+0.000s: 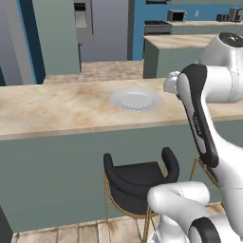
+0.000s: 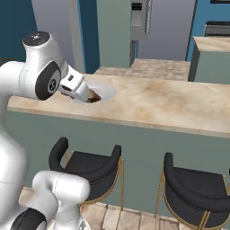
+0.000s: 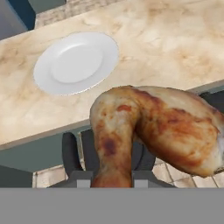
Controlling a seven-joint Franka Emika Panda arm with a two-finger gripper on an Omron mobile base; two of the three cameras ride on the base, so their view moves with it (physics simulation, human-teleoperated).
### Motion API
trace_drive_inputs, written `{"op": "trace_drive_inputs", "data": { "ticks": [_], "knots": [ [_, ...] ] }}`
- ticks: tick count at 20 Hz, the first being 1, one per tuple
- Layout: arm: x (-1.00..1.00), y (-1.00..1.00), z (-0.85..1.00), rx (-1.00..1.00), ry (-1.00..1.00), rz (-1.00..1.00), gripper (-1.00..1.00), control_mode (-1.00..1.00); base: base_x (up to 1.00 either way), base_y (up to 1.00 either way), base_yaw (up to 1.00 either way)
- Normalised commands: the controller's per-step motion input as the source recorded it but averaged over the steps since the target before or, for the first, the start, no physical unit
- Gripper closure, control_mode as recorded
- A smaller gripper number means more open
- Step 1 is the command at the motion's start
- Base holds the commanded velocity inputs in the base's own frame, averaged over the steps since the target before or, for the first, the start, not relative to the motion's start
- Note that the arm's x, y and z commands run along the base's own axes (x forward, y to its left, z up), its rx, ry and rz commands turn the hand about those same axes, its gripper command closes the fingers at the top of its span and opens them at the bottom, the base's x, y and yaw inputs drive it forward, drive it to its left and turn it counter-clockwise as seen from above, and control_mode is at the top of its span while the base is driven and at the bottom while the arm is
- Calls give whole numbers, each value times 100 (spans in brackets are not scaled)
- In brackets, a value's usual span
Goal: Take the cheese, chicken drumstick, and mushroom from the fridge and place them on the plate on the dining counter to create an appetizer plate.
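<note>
My gripper [image 3: 109,180] is shut on the chicken drumstick [image 3: 153,127], a glossy orange-brown piece that hangs from the fingers. Seen from the right base, the gripper [image 2: 90,96] holds the drumstick [image 2: 94,98] over the near edge of the dining counter [image 2: 170,105], just short of the plate [image 2: 106,92]. The white plate [image 3: 74,63] lies bare on the beige counter top [image 3: 175,43], ahead of the drumstick. It also shows in the left base view as the plate [image 1: 136,99], left of my forearm. The cheese and the mushroom are out of view.
Black gold-legged stools [image 1: 137,180] [image 2: 90,166] [image 2: 197,188] stand under the counter's front. A shorter counter [image 1: 185,45] lies behind. A tall grey fridge [image 2: 143,22] stands at the back of the room.
</note>
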Motion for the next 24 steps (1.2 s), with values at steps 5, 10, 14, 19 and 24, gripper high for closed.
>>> {"op": "trace_drive_inputs", "data": {
  "ticks": [5,10,14,19,24],
  "knots": [
    [96,10,-44,0,15,0,100,-100,0,0,0],
    [79,28,-47,-6,4,0,100,-100,0,0,0],
    [53,16,-25,-11,-19,-2,100,-100,0,0,0],
    [57,3,-31,-7,-16,-1,100,-100,0,0,0],
    [71,0,-29,-1,3,0,100,-100,0,0,0]
  ]
}}
